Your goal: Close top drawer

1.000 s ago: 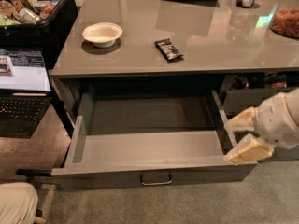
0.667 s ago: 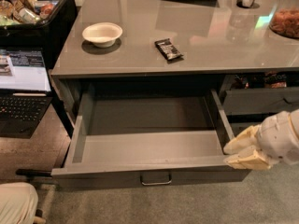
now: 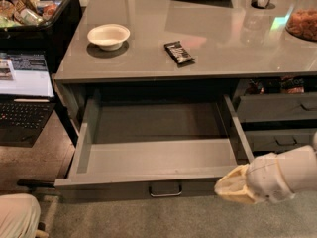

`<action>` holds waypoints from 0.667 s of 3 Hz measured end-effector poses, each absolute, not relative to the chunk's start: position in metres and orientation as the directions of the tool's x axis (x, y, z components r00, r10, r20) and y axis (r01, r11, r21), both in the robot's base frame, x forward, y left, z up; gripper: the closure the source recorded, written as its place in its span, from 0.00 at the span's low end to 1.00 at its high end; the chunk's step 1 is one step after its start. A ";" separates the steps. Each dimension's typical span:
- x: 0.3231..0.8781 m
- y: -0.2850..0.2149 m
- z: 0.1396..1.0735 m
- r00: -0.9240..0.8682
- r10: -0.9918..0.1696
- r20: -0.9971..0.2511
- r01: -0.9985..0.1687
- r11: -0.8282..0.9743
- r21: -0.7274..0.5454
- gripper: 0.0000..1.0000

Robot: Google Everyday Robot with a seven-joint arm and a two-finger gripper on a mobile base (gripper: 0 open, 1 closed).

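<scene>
The top drawer (image 3: 153, 155) is pulled wide open under the grey counter, with a plain grey empty inside. Its flat front runs along the bottom and carries a small metal loop handle (image 3: 165, 189) at the centre. My gripper (image 3: 229, 189), cream-coloured on a white arm, is low at the drawer's front right corner, just in front of the drawer front and to the right of the handle.
On the counter (image 3: 223, 48) sit a white bowl (image 3: 108, 35), a dark snack bar (image 3: 179, 52) and a snack jar (image 3: 303, 19). A neighbouring drawer stack (image 3: 277, 118) is at right. An open laptop (image 3: 22, 90) and a black bin (image 3: 34, 9) stand at left.
My gripper has moved down and to the left, from beside the drawer's right side to in front of its front right corner. The drawer has not visibly moved.
</scene>
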State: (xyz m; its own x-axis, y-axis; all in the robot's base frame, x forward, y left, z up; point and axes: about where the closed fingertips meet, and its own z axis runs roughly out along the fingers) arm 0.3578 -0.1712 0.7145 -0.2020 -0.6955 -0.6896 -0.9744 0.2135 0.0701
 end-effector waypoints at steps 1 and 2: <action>0.356 -0.152 0.679 -0.216 -0.674 -0.706 -0.973 0.211 0.096 1.00; 0.365 -0.139 0.662 -0.217 -0.671 -0.709 -0.971 0.221 0.088 1.00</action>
